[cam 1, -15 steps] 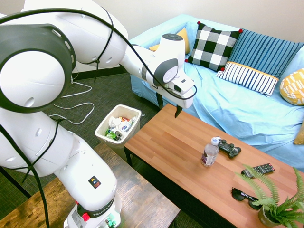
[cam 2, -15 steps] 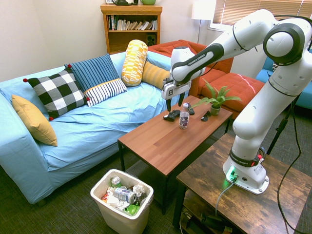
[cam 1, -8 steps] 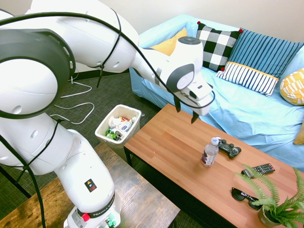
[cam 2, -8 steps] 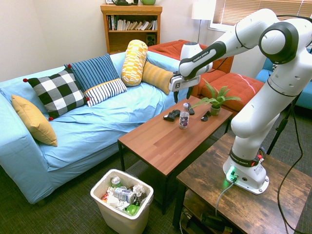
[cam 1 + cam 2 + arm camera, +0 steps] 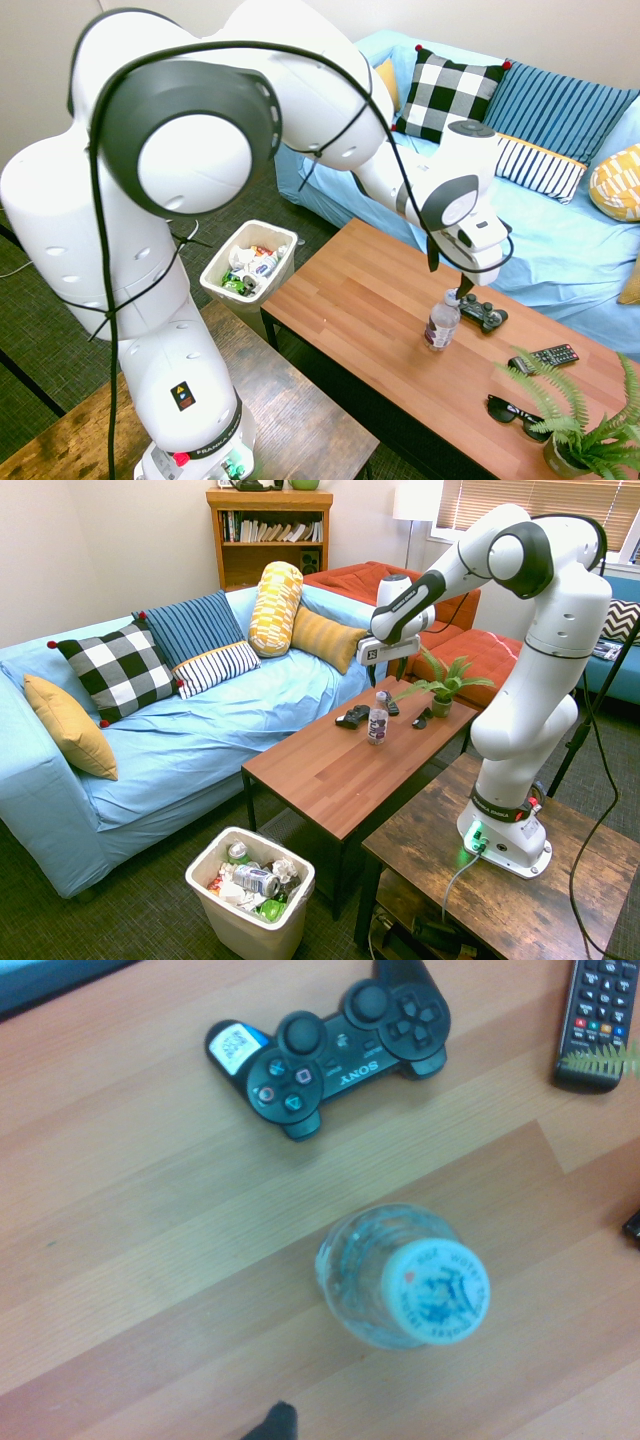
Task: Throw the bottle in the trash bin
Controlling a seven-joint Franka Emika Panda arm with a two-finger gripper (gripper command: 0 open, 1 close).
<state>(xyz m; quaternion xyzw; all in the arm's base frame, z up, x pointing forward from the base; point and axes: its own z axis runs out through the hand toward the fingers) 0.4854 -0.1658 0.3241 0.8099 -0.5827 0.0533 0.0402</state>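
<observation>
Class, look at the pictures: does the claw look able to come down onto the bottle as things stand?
Probably yes. The claw hangs open just above the bottle, which stands upright on the coffee table. The game controller sits close beside it but apart, so the way down looks free.

I'm looking into a living room with cream walls (image 5: 110,550) and dark carpet (image 5: 130,910), where a sofa under a light blue cover (image 5: 190,730) carries a black-and-white checked cushion (image 5: 118,670), a blue striped one (image 5: 190,625), a mustard one (image 5: 65,725) and a yellow patterned bolster (image 5: 275,605). In front of the sofa stands the reddish wooden coffee table (image 5: 330,765), with a darker rustic wood table (image 5: 500,900) just beside it. Behind, I see a wooden bookshelf (image 5: 265,535) against the wall, an orange-red seat (image 5: 490,650), a white floor lamp (image 5: 412,500) and window blinds (image 5: 500,500) letting in daylight.
</observation>
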